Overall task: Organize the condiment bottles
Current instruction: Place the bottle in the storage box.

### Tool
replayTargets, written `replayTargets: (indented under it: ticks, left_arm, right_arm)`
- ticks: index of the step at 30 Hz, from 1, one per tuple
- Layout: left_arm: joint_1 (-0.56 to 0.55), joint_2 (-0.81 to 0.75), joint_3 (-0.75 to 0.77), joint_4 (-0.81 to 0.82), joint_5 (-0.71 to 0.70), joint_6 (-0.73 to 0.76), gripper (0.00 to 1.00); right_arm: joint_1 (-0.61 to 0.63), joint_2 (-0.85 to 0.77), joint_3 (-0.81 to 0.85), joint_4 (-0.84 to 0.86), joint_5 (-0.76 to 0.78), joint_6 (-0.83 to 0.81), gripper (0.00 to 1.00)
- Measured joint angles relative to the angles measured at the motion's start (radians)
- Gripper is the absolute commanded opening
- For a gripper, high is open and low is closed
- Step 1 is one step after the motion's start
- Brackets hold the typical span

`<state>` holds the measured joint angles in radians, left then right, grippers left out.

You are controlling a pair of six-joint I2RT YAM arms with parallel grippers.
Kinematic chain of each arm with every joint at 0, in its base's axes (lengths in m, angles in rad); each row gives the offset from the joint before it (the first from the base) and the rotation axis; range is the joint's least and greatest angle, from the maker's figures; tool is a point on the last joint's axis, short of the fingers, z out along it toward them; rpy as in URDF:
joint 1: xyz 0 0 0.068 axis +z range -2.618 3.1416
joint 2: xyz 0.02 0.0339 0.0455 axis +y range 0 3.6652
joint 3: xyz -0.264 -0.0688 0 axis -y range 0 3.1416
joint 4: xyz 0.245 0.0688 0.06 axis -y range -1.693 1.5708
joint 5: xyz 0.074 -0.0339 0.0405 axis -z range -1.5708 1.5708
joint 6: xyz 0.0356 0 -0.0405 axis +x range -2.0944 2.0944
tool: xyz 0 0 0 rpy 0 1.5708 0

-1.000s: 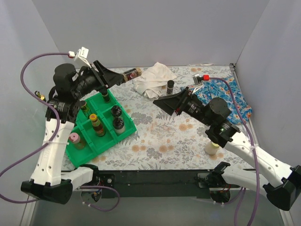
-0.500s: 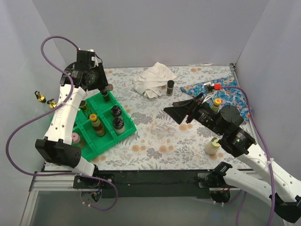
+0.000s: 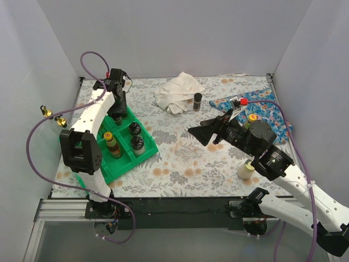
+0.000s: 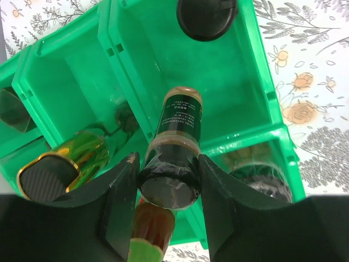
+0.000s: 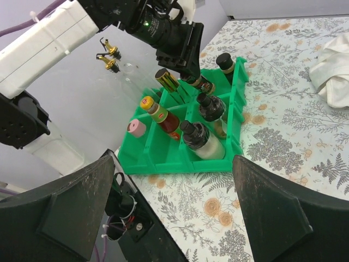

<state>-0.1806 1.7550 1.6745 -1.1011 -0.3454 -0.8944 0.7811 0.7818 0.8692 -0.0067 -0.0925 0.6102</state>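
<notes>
The left fingers (image 4: 117, 207) are closed narrowly on a dark, green-labelled bottle (image 4: 180, 123), gripped near its cap with its base pointing down over the green tray (image 4: 256, 71). This looks like the placing step. The next move, I judge, is to lower it into the free space below its base, clear of the divider beside it and the black-capped bottle (image 4: 206, 16) beyond. The right fingers (image 5: 71, 213) stand wide apart and empty above the worktop (image 3: 180, 158). A cream bottle (image 3: 246, 170) and a dark bottle (image 3: 197, 101) stand outside the tray, well apart from both sets of fingers.
</notes>
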Motion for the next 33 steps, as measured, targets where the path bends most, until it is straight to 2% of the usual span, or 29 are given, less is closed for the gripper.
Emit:
replayTargets:
  ticks: [14,19,20,26,27,33]
  left_arm:
    - [0.003,0.152,-0.006,0.094,-0.018,0.004,0.02]
    - [0.005,0.205,0.021,0.109,-0.021,0.005,0.18]
    - [0.006,0.206,0.024,0.114,-0.021,0.005,0.24]
    - [0.018,0.218,0.027,0.122,-0.023,0.006,0.38]
    - [0.019,0.218,0.027,0.123,-0.024,0.006,0.43]
    - [0.023,0.219,0.028,0.126,-0.025,0.006,0.48]
  right_arm:
    - [0.000,0.042,0.008,-0.002,-0.011,-0.042,0.98]
    - [0.000,0.055,0.010,-0.002,-0.011,-0.052,0.97]
    - [0.000,0.058,0.012,-0.002,-0.011,-0.055,0.97]
    - [0.000,0.070,0.016,-0.002,-0.011,-0.065,0.97]
    - [0.000,0.071,0.018,-0.002,-0.010,-0.066,0.98]
    - [0.000,0.072,0.024,-0.002,-0.007,-0.068,0.98]
